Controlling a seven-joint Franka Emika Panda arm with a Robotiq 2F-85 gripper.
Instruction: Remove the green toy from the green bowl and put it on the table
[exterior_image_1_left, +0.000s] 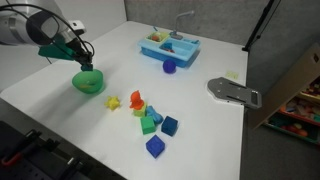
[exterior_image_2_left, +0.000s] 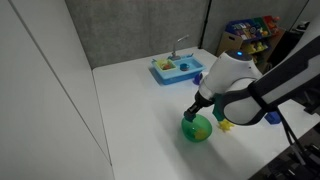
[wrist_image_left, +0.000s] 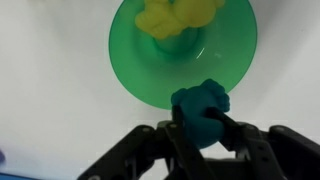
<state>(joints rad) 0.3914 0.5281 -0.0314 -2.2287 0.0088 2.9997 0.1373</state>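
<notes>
The tool (wrist_image_left: 200, 128) is clamped on the green toy (wrist_image_left: 203, 100) above the rim of the green bowl (wrist_image_left: 140, 70); the bowl sits near an edge of the surface (exterior_image_1_left: 210, 125).

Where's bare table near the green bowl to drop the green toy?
Bare: the wide table stretch between the green bowl and the blue toy sink, also the strip between the bowl and the table edge nearest that camera. Crowded: past the yellow toy, the pile of blocks.

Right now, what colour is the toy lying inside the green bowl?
Yellow; the toy shows best in the wrist view.
</notes>
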